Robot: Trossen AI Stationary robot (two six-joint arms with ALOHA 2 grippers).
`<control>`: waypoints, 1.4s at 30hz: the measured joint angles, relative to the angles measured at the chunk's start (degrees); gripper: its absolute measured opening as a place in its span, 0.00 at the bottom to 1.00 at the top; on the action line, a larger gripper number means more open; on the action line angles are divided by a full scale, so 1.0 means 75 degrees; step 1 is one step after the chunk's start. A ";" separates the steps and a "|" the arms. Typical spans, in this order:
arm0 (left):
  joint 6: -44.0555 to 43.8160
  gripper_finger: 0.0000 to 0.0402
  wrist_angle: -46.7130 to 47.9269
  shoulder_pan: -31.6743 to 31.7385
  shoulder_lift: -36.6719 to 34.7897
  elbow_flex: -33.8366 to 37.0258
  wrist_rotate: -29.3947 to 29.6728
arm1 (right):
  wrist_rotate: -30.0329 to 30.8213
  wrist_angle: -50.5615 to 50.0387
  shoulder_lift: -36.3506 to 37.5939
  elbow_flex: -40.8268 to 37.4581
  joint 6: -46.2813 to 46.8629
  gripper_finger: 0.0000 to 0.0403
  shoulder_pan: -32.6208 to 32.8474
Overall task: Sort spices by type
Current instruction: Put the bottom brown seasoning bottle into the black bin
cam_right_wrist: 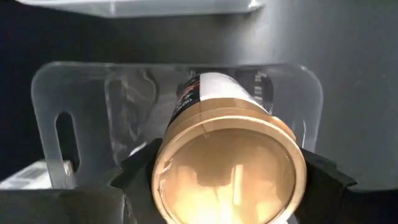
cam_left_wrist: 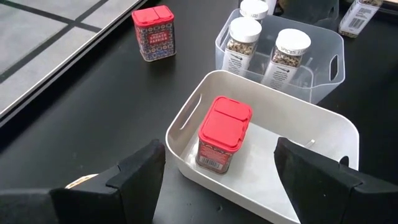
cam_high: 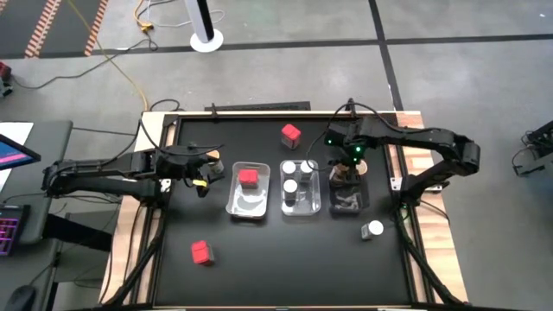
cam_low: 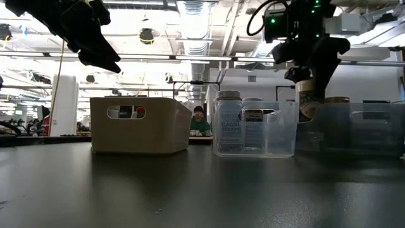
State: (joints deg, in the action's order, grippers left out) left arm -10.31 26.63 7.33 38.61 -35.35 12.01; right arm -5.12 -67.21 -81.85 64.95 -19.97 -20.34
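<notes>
Over the right-hand tray (cam_high: 349, 204), the right pincer (cam_right_wrist: 227, 180) grips a tan-lidded jar (cam_right_wrist: 227, 165) — left pincer (cam_left_wrist: 217, 180) released.

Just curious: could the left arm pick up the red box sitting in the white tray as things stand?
Probably yes. The left gripper hangs open just beside the white tray, and the red box stands alone with nothing over it.

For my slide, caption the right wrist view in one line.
Right gripper holds a tan-lidded jar over the clear tray during spice sorting.
</notes>
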 joint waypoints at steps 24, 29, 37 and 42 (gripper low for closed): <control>0.0000 0.72 -0.0003 0.0000 0.0000 0.0000 0.0064 | 0.0074 -0.0114 0.0001 0.0006 -0.0585 0.75 -0.0202; 0.0000 0.72 -0.0004 -0.0002 0.0001 0.0000 0.0063 | 0.0155 -0.0093 0.0001 0.0006 -0.0612 0.75 -0.0132; 0.0000 0.72 -0.0004 -0.0001 0.0003 0.0000 0.0064 | 0.0296 0.0138 0.0001 -0.0285 -0.0547 0.75 -0.0092; 0.0000 0.72 -0.0003 -0.0003 0.0003 0.0000 0.0064 | 0.0464 0.0305 -0.0005 -0.0603 -0.0234 0.75 0.0023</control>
State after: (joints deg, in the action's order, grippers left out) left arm -10.31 26.61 7.31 38.63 -35.35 12.49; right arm -1.64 -64.92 -81.89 60.42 -21.72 -20.17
